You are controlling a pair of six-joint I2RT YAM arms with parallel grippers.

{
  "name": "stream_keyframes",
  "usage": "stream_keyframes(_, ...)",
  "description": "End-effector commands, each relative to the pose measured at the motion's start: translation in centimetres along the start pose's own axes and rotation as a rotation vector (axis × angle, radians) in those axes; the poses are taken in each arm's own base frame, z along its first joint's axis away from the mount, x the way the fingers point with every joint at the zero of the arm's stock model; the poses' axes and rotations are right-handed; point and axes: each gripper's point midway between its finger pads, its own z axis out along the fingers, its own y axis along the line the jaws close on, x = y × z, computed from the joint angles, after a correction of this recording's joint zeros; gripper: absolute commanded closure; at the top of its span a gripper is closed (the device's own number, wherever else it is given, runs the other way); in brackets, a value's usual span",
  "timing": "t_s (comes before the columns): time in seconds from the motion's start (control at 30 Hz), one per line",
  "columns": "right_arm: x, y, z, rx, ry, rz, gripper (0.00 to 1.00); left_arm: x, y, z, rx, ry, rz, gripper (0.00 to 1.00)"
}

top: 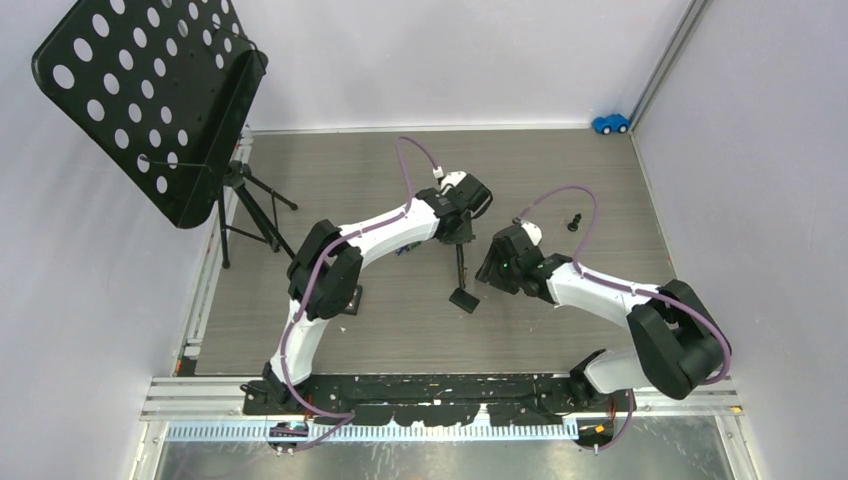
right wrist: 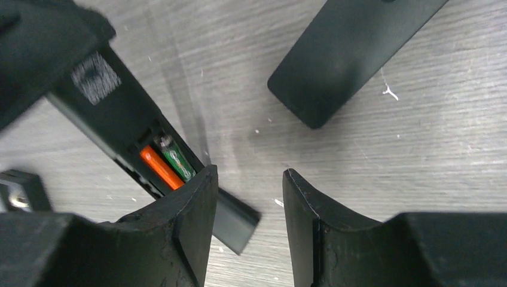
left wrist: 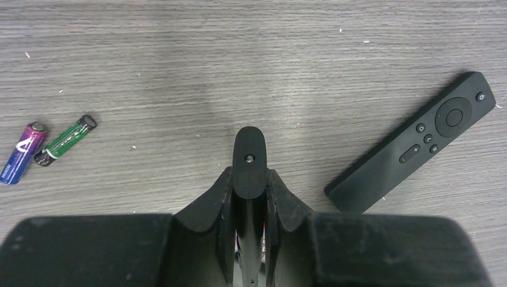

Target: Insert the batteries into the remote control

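Left gripper [left wrist: 249, 177] clamped on the remote control [right wrist: 113, 110], right gripper [right wrist: 248, 182] open beside its battery bay.
The left gripper was closed on one end of the remote control, whose open compartment faced sideways toward the right gripper with an orange battery [right wrist: 159, 168] and a green battery [right wrist: 177, 160] lying side by side inside. The right gripper stood with its jaws apart and nothing between them, one finger overlapping the remote control's near end. A blue-purple battery [left wrist: 21, 153] and a dark green battery [left wrist: 64, 140] lay just beside each other on the counter [left wrist: 179, 60], well apart from a second remote [left wrist: 412, 143] lying buttons-up.
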Motion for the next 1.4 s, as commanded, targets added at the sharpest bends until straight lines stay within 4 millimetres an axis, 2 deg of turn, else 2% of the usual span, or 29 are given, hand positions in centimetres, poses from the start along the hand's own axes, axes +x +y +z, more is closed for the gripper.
stream_keyframes(0.0,-1.7,1.9,0.5,-0.116,0.007,0.198,0.51,-1.0,0.7,-0.5,-0.09,-0.084,0.058,1.0)
stream_keyframes(0.17,-2.2,2.9,0.5,-0.249,0.05,0.392,0.52,-1.0,-0.9,-1.3,-0.043,-0.129,0.123,1.0)
stream_keyframes(0.37,-1.9,4.8,0.7,-0.348,0.116,0.431,0.49,-0.7,-2.1,-1.5,0.026,-0.137,0.127,1.0)
stream_keyframes(0.73,-1.6,4.2,0.9,-0.322,0.118,0.426,0.48,-1.0,-2.5,-1.6,0.038,-0.151,0.129,1.0)
stream_keyframes(0.87,-1.3,3.1,1.0,-0.262,0.114,0.375,0.49,-1.6,-2.2,-1.9,0.016,-0.171,0.126,1.0)
stream_keyframes(1.07,-1.4,1.2,0.0,-0.177,0.084,0.228,0.49,-3.0,-1.2,-2.9,-0.034,-0.214,0.152,1.0)
stream_keyframes(1.27,-1.1,1.3,-0.6,-0.144,0.088,0.102,0.48,-4.8,0.1,-4.7,-0.016,-0.226,0.12,1.0)
stream_keyframes(1.37,-1.1,1.6,-0.7,-0.081,0.05,0.013,0.47,-5.9,1.1,-6.2,0.003,-0.246,0.093,1.0)
